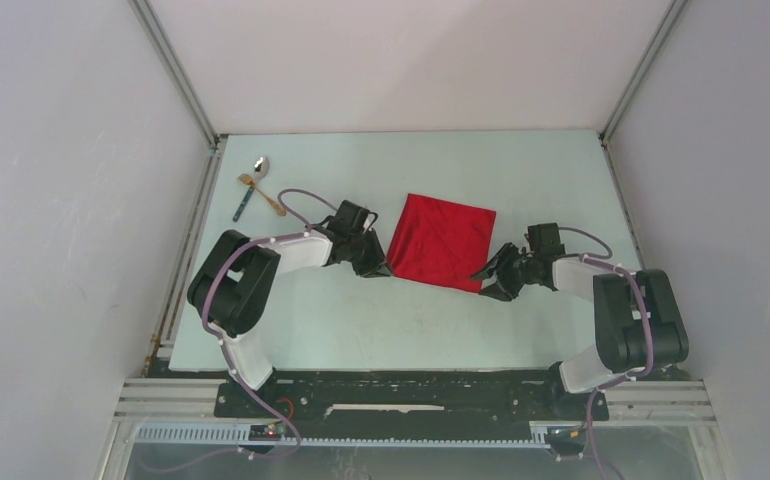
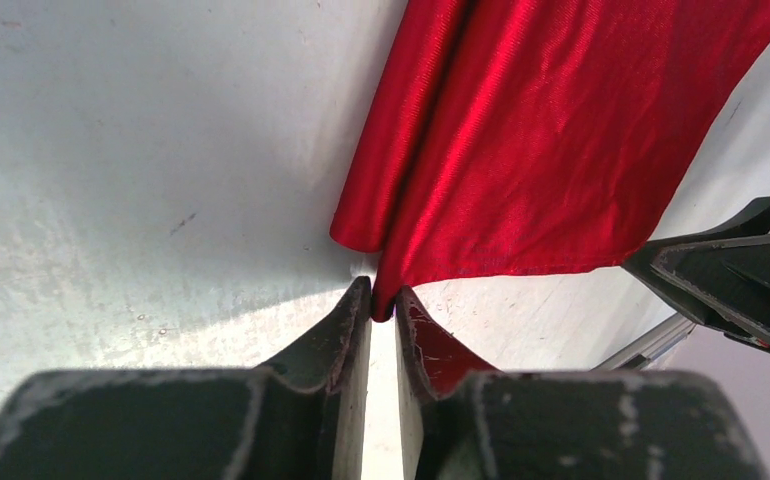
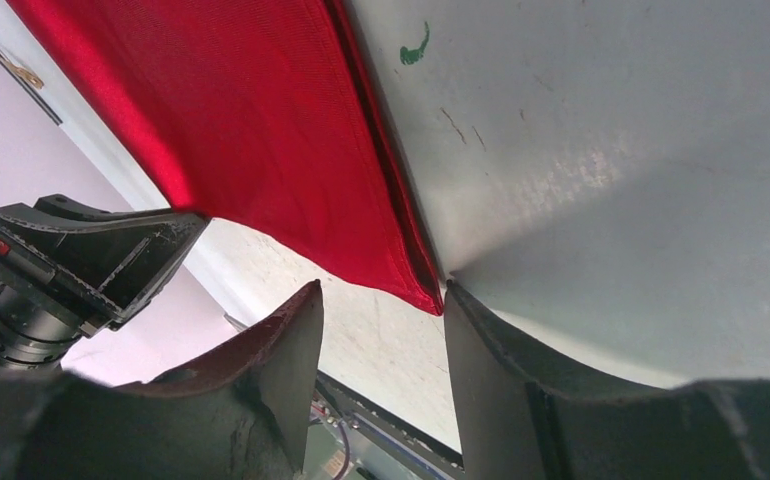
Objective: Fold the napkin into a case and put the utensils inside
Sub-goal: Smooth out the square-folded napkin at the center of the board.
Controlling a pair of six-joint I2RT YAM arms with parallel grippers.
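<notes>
Left claw [image 2: 383, 302] pinches napkin [image 2: 561, 130]; right claw [image 3: 381, 295] spread.

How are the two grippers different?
The left gripper is pinched shut on a napkin corner; the right gripper stands open around its corner, not gripping. The left gripper sits at the napkin's left, the right gripper at its right. Both are black and at the napkin's near edge.

One high rear overview, two low, close, forward-facing wrist views, napkin [image 1: 443, 240] common to all.

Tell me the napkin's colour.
The napkin is plain bright red, clearest in the left wrist view.
</notes>
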